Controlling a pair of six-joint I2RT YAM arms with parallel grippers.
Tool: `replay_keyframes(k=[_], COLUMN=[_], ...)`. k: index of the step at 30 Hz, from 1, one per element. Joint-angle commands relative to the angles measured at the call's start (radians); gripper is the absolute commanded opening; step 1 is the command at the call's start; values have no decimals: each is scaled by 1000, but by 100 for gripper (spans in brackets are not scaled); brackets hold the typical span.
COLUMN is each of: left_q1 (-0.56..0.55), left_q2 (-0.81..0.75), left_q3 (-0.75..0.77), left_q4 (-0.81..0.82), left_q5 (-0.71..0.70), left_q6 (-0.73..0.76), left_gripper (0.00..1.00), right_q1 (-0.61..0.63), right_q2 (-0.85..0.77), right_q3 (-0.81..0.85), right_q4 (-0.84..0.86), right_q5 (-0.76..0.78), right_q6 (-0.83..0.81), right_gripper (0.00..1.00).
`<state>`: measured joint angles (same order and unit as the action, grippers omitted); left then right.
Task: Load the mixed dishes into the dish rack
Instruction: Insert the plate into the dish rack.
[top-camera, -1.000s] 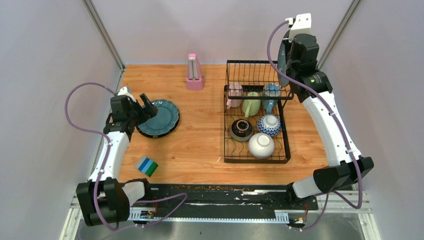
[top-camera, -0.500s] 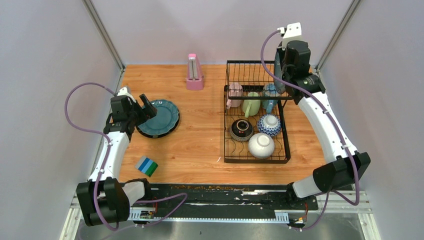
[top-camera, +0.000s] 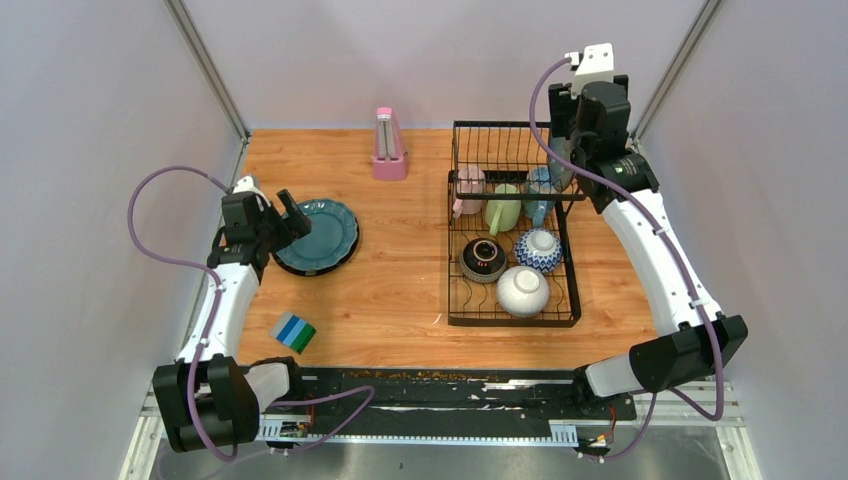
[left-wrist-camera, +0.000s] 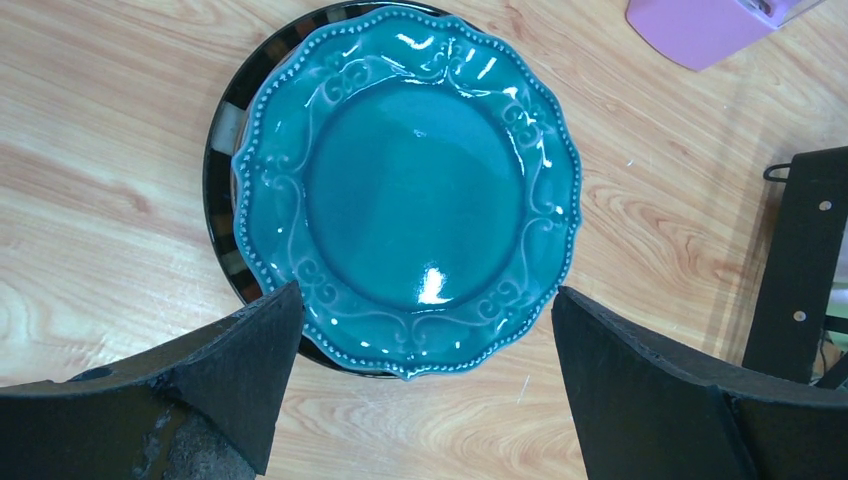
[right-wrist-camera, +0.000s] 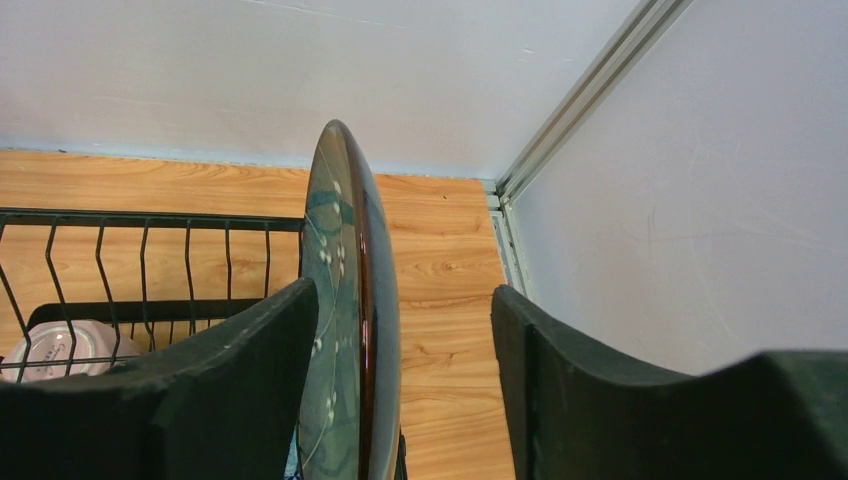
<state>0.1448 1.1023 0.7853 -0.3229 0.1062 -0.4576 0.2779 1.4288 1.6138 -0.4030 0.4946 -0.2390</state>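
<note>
From above, the left hand (top-camera: 285, 213) hangs over a teal plate (top-camera: 325, 235) on the surface (top-camera: 400, 280), and the right hand (top-camera: 563, 140) is at the dish rack's (top-camera: 512, 322) far corner. Left wrist: hand released, fingers wide of the teal plate, which lies on a dark plate (left-wrist-camera: 222, 150). Right wrist: a flecked plate (right-wrist-camera: 345, 300) stands on edge, hand released, one finger clear.

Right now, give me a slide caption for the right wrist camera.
A flecked plate stands on edge between the parted jaws, in the wire dish rack.
</note>
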Motion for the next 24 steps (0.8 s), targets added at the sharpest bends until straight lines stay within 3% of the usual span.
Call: replay_keyframes(k=[1,5,10,18,21,24], left_q1=[4,4,6,6,13,31], left_q2=[-9,-7,-15,-16,-3,13], left_q3=[-4,-4,-3,-4,-10,-18], left_q4=[9,2,-11,-24,-23,-10], left_q5=[-22,-45,-88,-169,-188,-179], left_q6=[14,18,24,-18,-38,-61], left_gripper=[100,100,100,100,100,100], right_q1=[-3,-3,-2,16,102,272], right_q2=[-39,-52,-96,-167,-115,-35], right_q3=[65,115,178,222,264,313], right_q4=[8,-30,-64,-72,-75,-81], right_q5=[-18,-47,-161,-642,-771,-709], right_q6=[23,52,126,408,463,428], right_gripper=[74,86,91,91,88,88])
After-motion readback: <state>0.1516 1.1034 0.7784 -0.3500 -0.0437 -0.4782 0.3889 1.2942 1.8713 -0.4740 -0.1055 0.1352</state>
